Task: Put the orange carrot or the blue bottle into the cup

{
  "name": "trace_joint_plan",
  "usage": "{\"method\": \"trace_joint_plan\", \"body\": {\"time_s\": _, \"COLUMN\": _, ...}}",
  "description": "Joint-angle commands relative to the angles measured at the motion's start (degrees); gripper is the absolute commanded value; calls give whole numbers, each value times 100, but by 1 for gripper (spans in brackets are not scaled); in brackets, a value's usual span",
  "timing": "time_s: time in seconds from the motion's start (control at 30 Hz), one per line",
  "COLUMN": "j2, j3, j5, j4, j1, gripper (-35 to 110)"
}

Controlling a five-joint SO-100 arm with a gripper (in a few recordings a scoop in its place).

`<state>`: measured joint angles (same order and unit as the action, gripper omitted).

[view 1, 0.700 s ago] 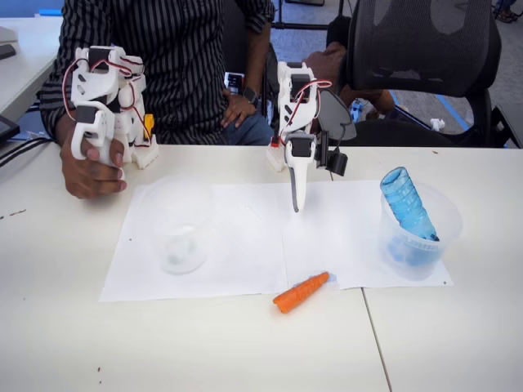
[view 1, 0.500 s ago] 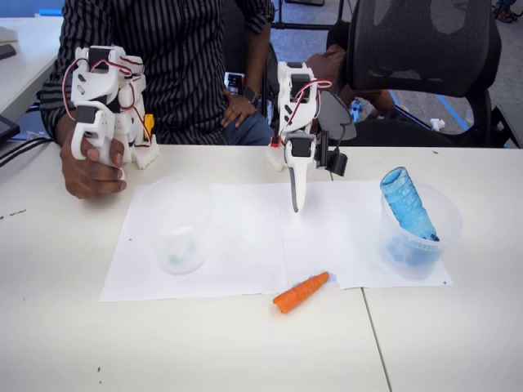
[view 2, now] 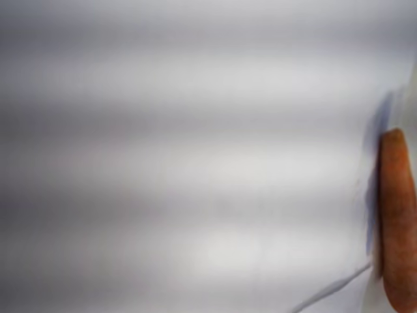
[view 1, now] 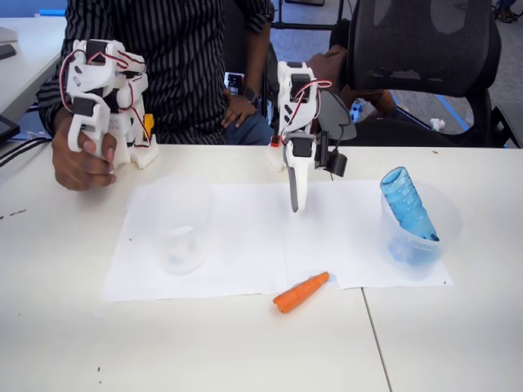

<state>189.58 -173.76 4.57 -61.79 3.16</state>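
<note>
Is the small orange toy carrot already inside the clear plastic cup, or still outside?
Outside. The orange toy carrot lies flat on the table, apart from the clear cup.

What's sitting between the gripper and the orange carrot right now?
Nothing but bare white paper. In the fixed view the gripper hangs over the sheet, and the stretch down to the carrot at the paper's front edge holds no other object.
</note>
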Motion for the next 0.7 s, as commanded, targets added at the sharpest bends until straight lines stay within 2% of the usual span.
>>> {"method": "trace_joint_plan", "body": {"time_s": 0.0, "j2": 246, "j3": 668, "j5": 510, "j4": -193, "j1": 668, "gripper": 33}}
{"method": "trace_joint_plan", "body": {"time_s": 0.13, "j2": 237, "j3": 1143, "j5": 729, "j4": -352, "j1": 1274, "gripper": 34}}
{"method": "trace_joint_plan", "body": {"time_s": 0.33, "j2": -185, "j3": 1705, "j5": 800, "j4": -378, "j1": 1345, "gripper": 33}}
{"method": "trace_joint_plan", "body": {"time_s": 0.67, "j2": -4122, "j3": 4579, "j5": 826, "j4": -396, "j1": 1424, "gripper": 33}}
